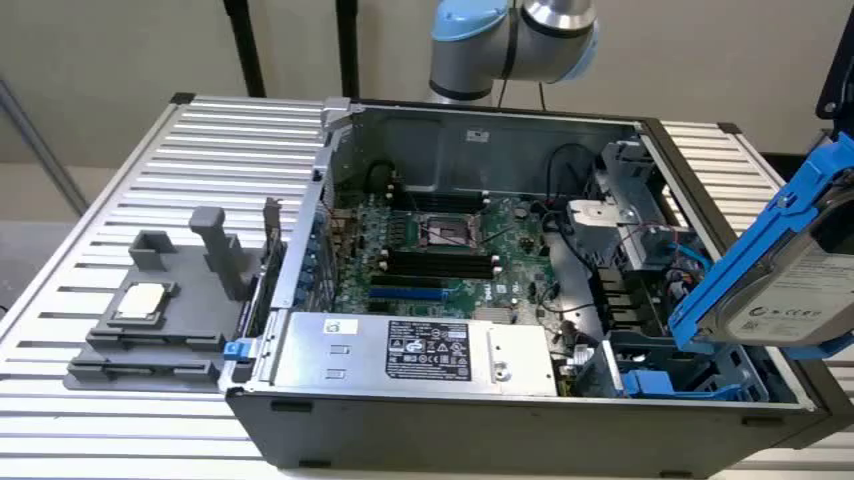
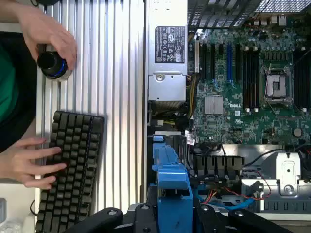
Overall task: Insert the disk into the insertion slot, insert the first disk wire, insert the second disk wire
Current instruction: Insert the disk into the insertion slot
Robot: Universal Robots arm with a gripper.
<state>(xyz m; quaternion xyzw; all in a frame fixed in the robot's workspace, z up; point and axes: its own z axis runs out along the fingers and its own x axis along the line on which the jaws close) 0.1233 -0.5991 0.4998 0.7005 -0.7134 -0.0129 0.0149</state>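
An open computer case (image 1: 534, 420) lies on a slatted table (image 1: 120, 430); the gripper (image 2: 172, 213) is clamped on the disk (image 1: 781, 275), held tilted above the case's near corner at the exterior view's right; the insertion slot (image 1: 667, 360) lies inside that corner, below the disk; beside the case, a person's one hand (image 2: 46, 29) rests on a knob (image 2: 52, 65), the other hand (image 2: 29, 160) on a keyboard (image 2: 70, 165).

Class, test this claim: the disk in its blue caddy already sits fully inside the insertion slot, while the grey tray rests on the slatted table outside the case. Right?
Not quite. The exterior view shows the disk held up, tilted, above the insertion slot, not inside it. The grey tray does rest on the slatted table outside the case.
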